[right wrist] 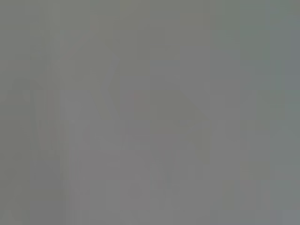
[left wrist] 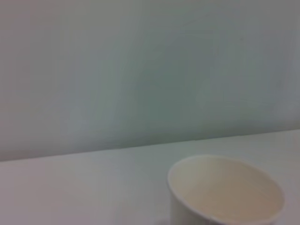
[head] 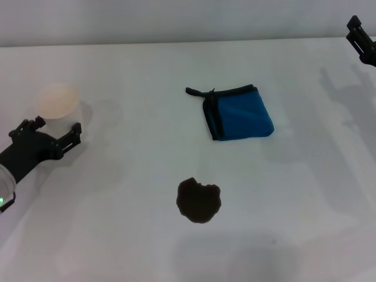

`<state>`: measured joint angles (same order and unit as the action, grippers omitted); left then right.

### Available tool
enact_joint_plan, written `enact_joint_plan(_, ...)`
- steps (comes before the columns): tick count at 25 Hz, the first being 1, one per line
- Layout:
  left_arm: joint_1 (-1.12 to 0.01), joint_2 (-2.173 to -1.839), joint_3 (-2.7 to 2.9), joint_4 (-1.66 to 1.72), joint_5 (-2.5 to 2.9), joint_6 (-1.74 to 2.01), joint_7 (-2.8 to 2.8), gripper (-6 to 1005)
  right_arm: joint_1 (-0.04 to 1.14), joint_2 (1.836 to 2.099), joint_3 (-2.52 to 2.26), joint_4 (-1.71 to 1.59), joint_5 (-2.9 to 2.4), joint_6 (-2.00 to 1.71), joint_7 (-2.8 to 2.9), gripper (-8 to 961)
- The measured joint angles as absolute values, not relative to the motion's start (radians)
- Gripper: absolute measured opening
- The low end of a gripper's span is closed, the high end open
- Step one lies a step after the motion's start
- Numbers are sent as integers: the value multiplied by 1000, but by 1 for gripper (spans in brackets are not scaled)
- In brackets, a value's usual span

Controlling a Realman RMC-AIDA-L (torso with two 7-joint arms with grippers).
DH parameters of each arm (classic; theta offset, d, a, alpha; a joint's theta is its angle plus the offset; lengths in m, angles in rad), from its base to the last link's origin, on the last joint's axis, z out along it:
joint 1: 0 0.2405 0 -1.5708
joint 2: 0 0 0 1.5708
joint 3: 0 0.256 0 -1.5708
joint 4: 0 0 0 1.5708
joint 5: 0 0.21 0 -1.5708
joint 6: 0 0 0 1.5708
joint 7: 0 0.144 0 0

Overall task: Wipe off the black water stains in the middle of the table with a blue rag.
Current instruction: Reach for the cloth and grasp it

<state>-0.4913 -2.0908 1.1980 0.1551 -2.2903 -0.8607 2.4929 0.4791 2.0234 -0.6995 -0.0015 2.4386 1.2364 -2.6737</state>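
Note:
The blue rag (head: 239,114) lies folded on the white table (head: 117,235), a little beyond its middle, with black edging and a small black loop at its far left corner. The black water stain (head: 198,200) is a dark lobed blotch nearer to me, apart from the rag. My left gripper (head: 56,129) is open and empty at the left side, just in front of a white paper cup. My right gripper (head: 362,40) is at the far right edge of the head view, well away from the rag. The right wrist view shows only a blank grey surface.
A white paper cup (head: 57,100) stands upright at the far left, right behind my left gripper; it also shows in the left wrist view (left wrist: 226,194). A pale wall runs along the table's far edge.

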Motion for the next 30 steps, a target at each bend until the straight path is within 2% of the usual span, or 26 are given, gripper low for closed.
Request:
enact_joint_plan(15, -313, -2091, 1178, 113, -2364, -1068, 2307, 865, 479, 2023, -710, -1, 2435, 1234, -2659, 856)
enact_joint_plan(19, -249, -2088, 1176, 104, -2496, -1211, 2285, 861, 477, 2013, -736, -18, 2415, 1226, -2504, 856)
enact_joint_plan(22, -215, -2085, 1176, 108, -2540, -1291, 2286, 861, 460, 2003, -821, -117, 2336, 1185, -2343, 856)
enact_joint_plan(30, -197, -2080, 1177, 103, -2601, -1303, 2287, 861, 450, 1998, -1009, -524, 1936, 958, -1884, 856)
